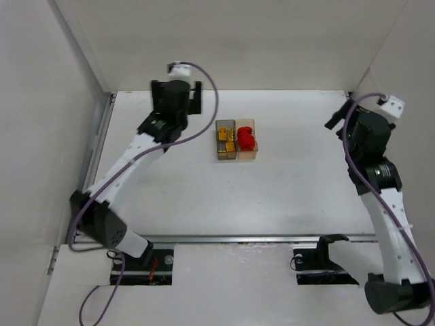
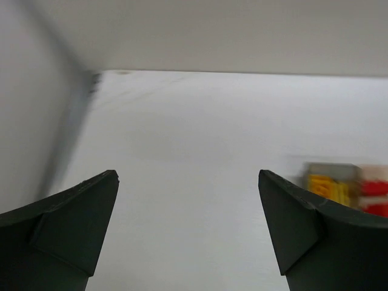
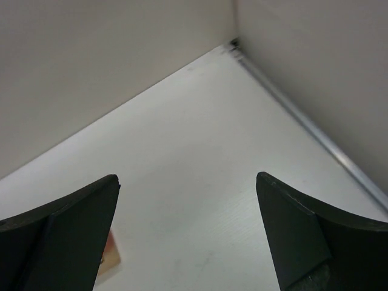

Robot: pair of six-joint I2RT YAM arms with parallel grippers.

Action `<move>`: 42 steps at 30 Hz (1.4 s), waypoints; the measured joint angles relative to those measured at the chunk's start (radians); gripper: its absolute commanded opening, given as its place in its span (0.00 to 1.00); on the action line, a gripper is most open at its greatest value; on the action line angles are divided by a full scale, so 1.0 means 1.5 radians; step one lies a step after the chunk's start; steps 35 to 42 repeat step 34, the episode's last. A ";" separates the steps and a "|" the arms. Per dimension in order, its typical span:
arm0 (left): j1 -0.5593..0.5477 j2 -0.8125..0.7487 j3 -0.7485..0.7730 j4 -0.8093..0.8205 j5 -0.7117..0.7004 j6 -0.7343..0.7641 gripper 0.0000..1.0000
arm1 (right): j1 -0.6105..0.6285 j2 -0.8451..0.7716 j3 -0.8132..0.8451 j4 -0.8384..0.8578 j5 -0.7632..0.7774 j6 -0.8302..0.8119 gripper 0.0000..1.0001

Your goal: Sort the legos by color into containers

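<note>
Here, left gripper (image 2: 188, 176) spread wide, holding nothing | dark grey bin (image 1: 222, 125) mid-table (image 1: 292, 197) holds yellow legos (image 1: 228, 140) | joined orange bin (image 1: 247, 123) holds red legos (image 1: 247, 140) | right gripper (image 3: 187, 177) wide apart, empty.

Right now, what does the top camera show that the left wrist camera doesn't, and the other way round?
Only the top view: both arms whole, the right gripper at the far right, and the grey bin and orange-tan bin entire, yellow legos in the grey one, red legos in the other. Only the left wrist view: the left gripper up close, open, nothing held. Both: the white table and the yellow and red pieces, blurred at the wrist view's right edge.
</note>
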 measured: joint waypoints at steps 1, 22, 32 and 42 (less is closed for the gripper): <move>0.026 -0.051 -0.040 0.019 -0.050 0.009 1.00 | -0.002 -0.030 -0.010 -0.008 0.048 -0.002 1.00; 0.019 -0.410 -0.480 -0.027 -0.245 -0.013 1.00 | -0.003 -0.342 -0.053 -0.191 0.213 -0.021 1.00; 0.001 -0.443 -0.497 -0.026 -0.238 -0.022 1.00 | -0.003 -0.342 -0.042 -0.259 0.180 0.018 1.00; -0.001 -0.448 -0.503 -0.026 -0.238 -0.022 1.00 | -0.003 -0.342 -0.040 -0.261 0.164 0.023 1.00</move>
